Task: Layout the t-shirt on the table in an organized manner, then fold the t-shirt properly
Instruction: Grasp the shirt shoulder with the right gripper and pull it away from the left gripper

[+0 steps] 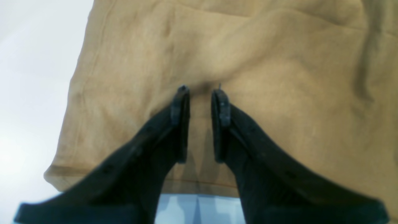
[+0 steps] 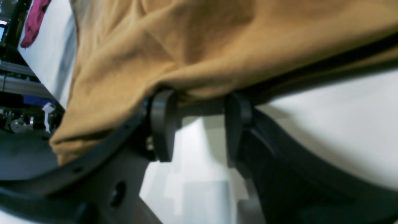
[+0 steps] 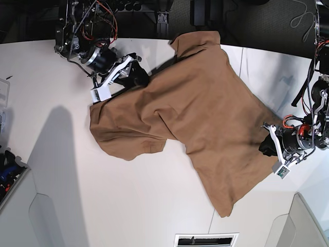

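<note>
The tan-brown soft cotton t-shirt [image 3: 190, 113] lies skewed and rumpled on the matte white table [image 3: 128, 206]; left gripper [image 1: 200, 90] slightly parted over its hem, right gripper [image 2: 199, 104] spread beneath an edge, likely to pull it flat

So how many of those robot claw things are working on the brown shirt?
2. The right gripper is at the t-shirt's edge near the table's far side; the left gripper is at the opposite edge, jaws slightly apart.
</note>
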Controlling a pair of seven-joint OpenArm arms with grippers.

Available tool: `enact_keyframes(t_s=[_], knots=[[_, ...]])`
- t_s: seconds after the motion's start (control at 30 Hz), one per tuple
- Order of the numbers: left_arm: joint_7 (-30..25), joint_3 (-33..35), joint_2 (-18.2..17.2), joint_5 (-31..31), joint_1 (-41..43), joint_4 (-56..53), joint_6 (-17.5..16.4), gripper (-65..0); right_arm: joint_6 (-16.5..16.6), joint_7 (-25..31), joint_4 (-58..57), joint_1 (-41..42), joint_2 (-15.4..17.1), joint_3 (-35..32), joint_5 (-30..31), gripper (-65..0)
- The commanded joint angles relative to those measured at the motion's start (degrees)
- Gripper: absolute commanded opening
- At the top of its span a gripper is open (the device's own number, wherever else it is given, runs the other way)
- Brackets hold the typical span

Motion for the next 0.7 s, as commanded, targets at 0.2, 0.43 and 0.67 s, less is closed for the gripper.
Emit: enact_keyframes(t_s=[0.2,0.43,0.67], knots=[[-1.16,-0.42,-1.11,-0.52,-1.36,0.83,0.00,-49.4,-0.90,3.89,0.68,0.70,-2.01,-0.37,-3.72,-46.0],[-1.16,-0.42,-1.11,-0.50,-1.36,0.83,-0.02,-49.4,-0.87,6.80,0.68,0.74,-1.95,-0.35,-6.16,-65.0],[-1.11,-0.42,-1.14,1.44,-0.90,0.81,-0.09,-49.4,-1.18,7.26,0.72,4.04,-1.03,3.65,-9.44,-65.0]])
